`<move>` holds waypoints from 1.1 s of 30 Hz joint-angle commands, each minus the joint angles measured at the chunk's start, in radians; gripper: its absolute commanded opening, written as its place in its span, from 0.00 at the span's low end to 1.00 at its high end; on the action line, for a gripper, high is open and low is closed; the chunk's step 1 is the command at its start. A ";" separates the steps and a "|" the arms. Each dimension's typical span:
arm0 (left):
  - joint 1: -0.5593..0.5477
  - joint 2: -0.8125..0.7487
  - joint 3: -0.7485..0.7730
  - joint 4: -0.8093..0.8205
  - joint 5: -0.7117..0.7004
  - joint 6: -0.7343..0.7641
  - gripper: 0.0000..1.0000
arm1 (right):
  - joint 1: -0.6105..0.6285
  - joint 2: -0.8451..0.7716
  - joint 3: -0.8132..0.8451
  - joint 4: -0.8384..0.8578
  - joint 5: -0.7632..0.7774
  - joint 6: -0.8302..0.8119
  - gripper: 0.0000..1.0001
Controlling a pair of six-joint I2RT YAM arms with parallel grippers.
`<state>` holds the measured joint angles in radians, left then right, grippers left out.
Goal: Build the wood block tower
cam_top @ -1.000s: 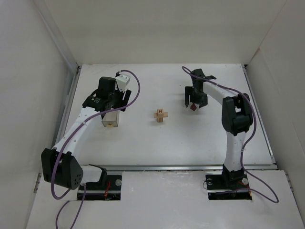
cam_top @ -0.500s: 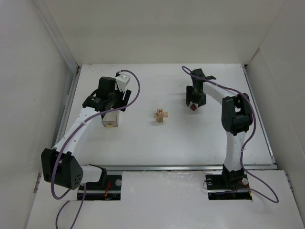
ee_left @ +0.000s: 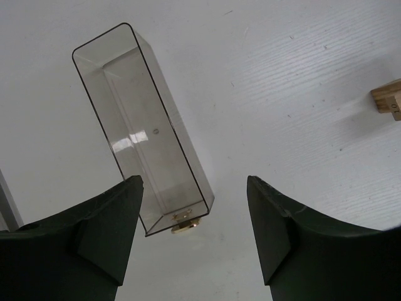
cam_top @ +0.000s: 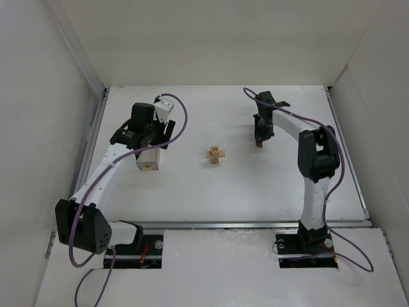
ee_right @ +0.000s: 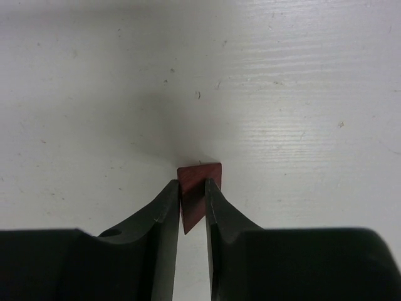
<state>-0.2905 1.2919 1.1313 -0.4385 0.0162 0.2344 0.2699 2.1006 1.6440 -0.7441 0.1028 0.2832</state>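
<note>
The wood block tower (cam_top: 216, 154) is a small stack of light-tan bars laid crosswise at the table's middle; its edge shows in the left wrist view (ee_left: 389, 97). To its right, my right gripper (cam_top: 259, 139) (ee_right: 192, 183) points down at the table, shut on a dark reddish-brown block (ee_right: 199, 173) that rests on the surface between its fingertips. My left gripper (cam_top: 148, 142) (ee_left: 195, 179) hangs open over the near end of a clear plastic box (ee_left: 144, 119) and touches nothing.
The clear box (cam_top: 147, 160) lies left of the tower with a small brass piece (ee_left: 183, 227) at its near end. White walls enclose the table on three sides. A metal rail (cam_top: 255, 224) runs along the front edge.
The right gripper's jaws have closed from wide open onto the reddish-brown block. The left arm, the box and the tower have not moved.
</note>
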 commanded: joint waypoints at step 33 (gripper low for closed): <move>-0.376 0.096 0.495 -0.151 0.571 0.689 0.78 | 0.058 -0.882 -0.515 0.876 -0.715 0.453 0.00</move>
<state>-0.6193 1.3922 1.5951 -0.6170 0.5152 0.8196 0.2985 1.2652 1.1446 -0.0315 -0.5621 0.6579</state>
